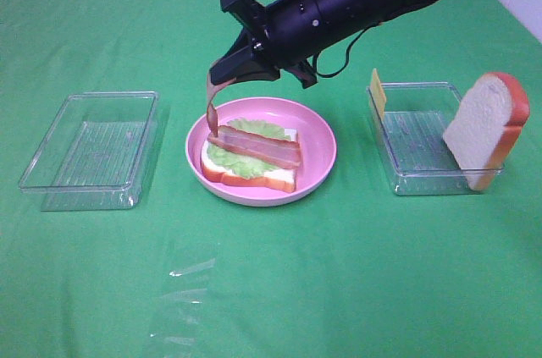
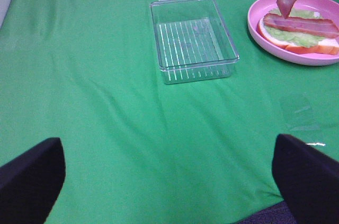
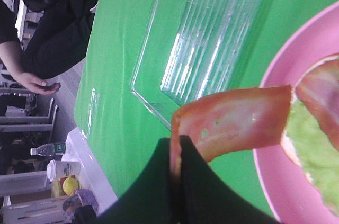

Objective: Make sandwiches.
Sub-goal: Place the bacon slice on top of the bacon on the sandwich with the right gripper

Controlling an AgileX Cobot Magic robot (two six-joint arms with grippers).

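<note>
On the pink plate (image 1: pixel 318 142) lies an open sandwich (image 1: pixel 247 173): a white bread slice, green lettuce (image 1: pixel 254 128) and one reddish-brown bacon strip (image 1: pixel 258 148). My right gripper (image 1: pixel 224 77) reaches across the middle and is shut on a second bacon strip (image 1: pixel 212 106). That strip hangs down with its lower end just above the sandwich's left end. The right wrist view shows the black right gripper (image 3: pixel 176 152) pinching this bacon strip (image 3: pixel 233 123) beside the plate (image 3: pixel 270 181). My left gripper (image 2: pixel 169 187) stands open over bare cloth, well short of the plate (image 2: pixel 254 23).
An empty clear tray (image 1: pixel 93 151) stands left of the plate. A second clear tray (image 1: pixel 415 134) on the right holds a leaning bread slice (image 1: pixel 487 125) and a yellow cheese square (image 1: pixel 377 91). A clear film (image 1: pixel 182 307) lies on the green cloth in front. A person (image 3: pixel 42 23) stands beyond the table.
</note>
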